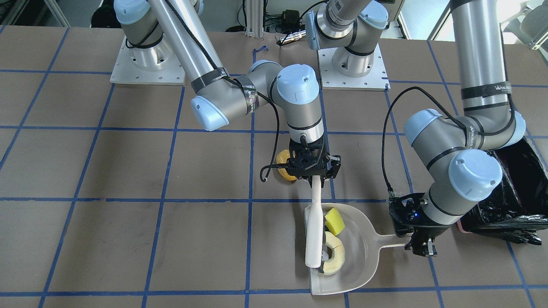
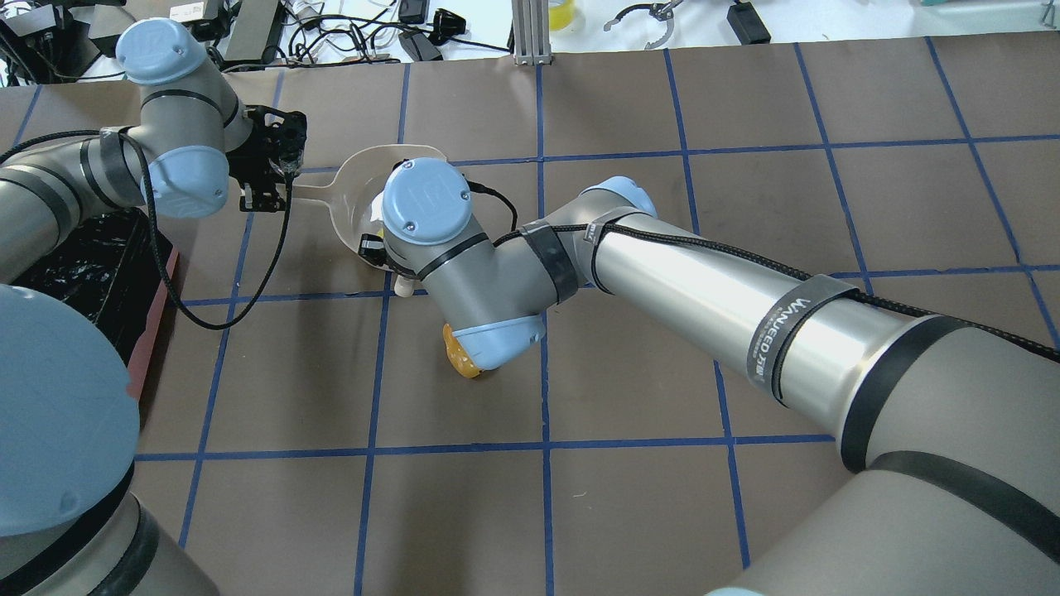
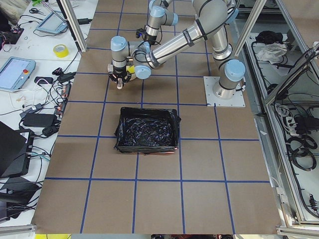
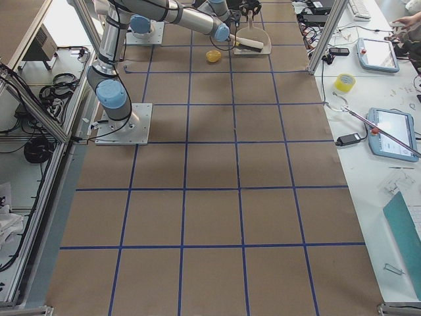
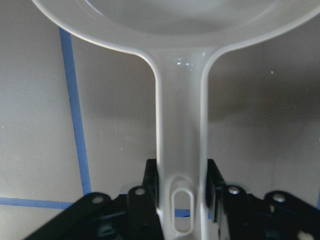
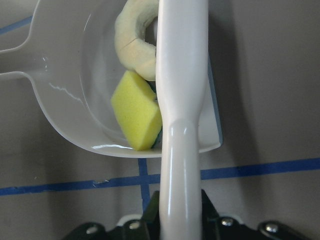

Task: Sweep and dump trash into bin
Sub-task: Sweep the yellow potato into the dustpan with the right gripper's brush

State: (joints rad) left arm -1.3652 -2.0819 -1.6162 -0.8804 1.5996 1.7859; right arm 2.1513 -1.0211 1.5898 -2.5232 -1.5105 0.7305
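Observation:
The pale grey-white dustpan (image 1: 364, 256) lies on the table. In it are the yellow wedge (image 1: 335, 221) and the cream crescent slice (image 1: 335, 257); both also show in the right wrist view, wedge (image 6: 136, 111) and crescent (image 6: 131, 42). My right gripper (image 1: 317, 179) is shut on a white brush (image 1: 316, 231) whose head lies along the pan's mouth beside both scraps. The orange-brown lump (image 1: 283, 166) sits on the table behind that gripper, outside the pan. My left gripper (image 1: 418, 244) is shut on the dustpan handle (image 5: 180, 135). The black-lined bin (image 1: 513, 192) stands beside the left arm.
The table is brown with blue tape grid lines (image 1: 171, 199). The bin (image 3: 148, 130) stands off to one side of the dustpan. Both arm bases (image 1: 355, 64) are at the robot's side of the table. Cables and tablets lie beyond the table's edges.

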